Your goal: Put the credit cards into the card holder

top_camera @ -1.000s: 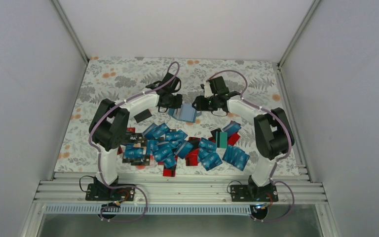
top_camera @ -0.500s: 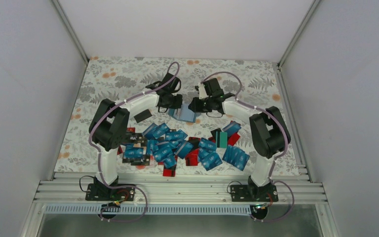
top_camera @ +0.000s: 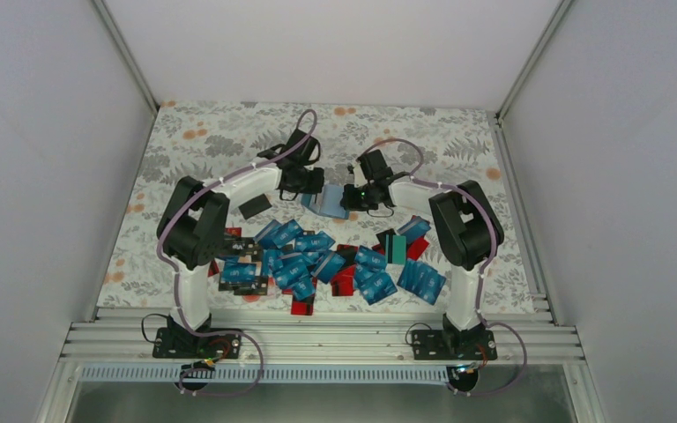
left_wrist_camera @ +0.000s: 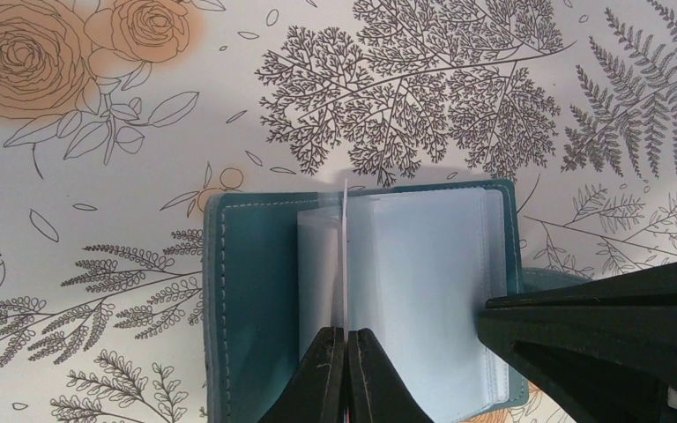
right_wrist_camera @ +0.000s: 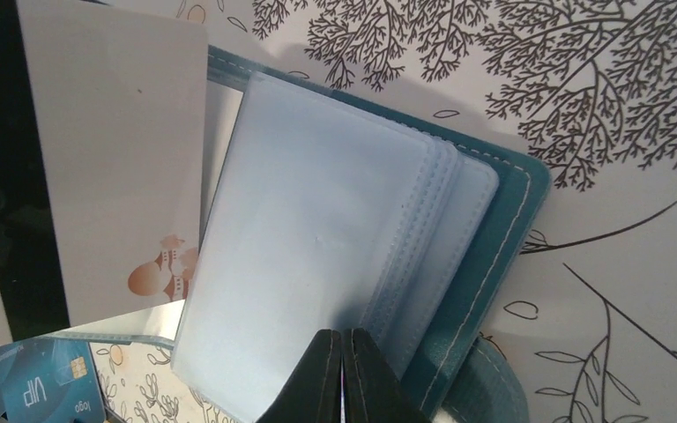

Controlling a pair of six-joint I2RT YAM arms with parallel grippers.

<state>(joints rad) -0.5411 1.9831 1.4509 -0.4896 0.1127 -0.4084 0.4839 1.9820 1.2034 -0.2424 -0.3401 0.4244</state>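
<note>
The card holder [top_camera: 329, 202] lies open on the desk [top_camera: 212, 141] at the far middle, between the two arms and well behind the scattered credit cards [top_camera: 317, 260]. It looks light and limp: a soft stitched cover around a bundle of thin clear sleeves [left_wrist_camera: 414, 282] that will bend, slide over one another and flop shut if let go. My guess is that the sleeves are slick and easily creased, so they are best taken singly by the free edge, with the cover or the rest of the bundle pinned down so the whole thing does not lift. The scattered cards are stiff, thin and flat to the desk, and probably need an edge or a corner to be picked up.

The left pincer [left_wrist_camera: 345, 370] is pressed together on a white card with a black stripe, holding it upright on edge. The right pincer [right_wrist_camera: 342, 374] is also pressed together, at the near edge of the sleeve bundle. Whether a sleeve sits between its tips cannot be told.

Compared with a second ago, the right arm has swung in toward the middle and its wrist sits closer over the holder. The left arm, the holder and the heap of cards have scarcely shifted
</note>
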